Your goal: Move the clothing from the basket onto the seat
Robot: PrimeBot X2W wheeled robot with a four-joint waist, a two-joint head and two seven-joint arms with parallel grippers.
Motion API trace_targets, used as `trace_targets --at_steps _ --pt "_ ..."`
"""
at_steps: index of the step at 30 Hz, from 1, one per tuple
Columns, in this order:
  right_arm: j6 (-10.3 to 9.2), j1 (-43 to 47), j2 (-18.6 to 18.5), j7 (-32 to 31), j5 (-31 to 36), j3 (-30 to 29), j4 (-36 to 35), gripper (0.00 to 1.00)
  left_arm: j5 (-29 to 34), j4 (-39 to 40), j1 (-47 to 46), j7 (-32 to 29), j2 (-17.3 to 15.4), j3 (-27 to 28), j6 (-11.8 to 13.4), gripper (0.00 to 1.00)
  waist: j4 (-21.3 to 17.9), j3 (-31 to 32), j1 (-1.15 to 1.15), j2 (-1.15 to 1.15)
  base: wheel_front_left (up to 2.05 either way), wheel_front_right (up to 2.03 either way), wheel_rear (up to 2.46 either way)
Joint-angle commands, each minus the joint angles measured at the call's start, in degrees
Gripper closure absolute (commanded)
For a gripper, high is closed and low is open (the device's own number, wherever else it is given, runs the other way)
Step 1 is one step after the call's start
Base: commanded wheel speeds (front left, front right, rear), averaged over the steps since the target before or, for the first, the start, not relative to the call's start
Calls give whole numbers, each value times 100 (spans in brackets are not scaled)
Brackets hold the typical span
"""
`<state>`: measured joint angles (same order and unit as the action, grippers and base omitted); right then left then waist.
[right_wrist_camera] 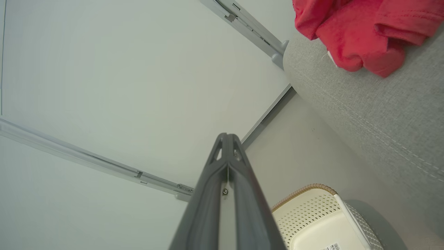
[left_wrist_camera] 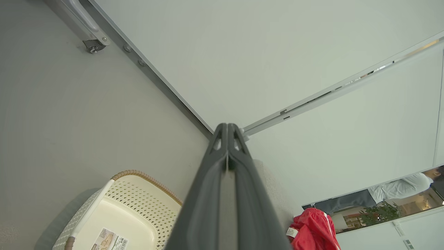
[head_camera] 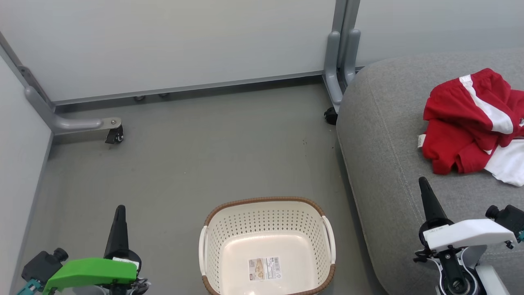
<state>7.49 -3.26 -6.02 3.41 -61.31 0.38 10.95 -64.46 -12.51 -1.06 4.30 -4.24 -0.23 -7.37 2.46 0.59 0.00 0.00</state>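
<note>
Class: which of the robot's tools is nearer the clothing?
Right. The right tool is over the seat, near the clothing; the left tool is to the left of the basket.

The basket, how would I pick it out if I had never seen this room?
Find the big light-grey seat on the right, with red clothing heaped on it. On the grey floor just left of it stands the basket. It is the cream-white oval tub with perforated walls, a brown woven-look rim and a label sticker on its bare bottom.
</note>
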Motion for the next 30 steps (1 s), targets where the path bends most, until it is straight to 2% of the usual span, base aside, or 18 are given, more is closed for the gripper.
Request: trace_targets --at_steps 1,30 --pt "3 -155 -2 -46 -170 -51 -27 100 -161 40 -175 -38 -40 33 -10 100 -5 -2 0 0 0 0 0" --pt "2 -240 110 -480 -1672 -318 136 100 -1562 -49 -362 -473 -42 248 -15 100 -106 -34 0 0 0 0 0"
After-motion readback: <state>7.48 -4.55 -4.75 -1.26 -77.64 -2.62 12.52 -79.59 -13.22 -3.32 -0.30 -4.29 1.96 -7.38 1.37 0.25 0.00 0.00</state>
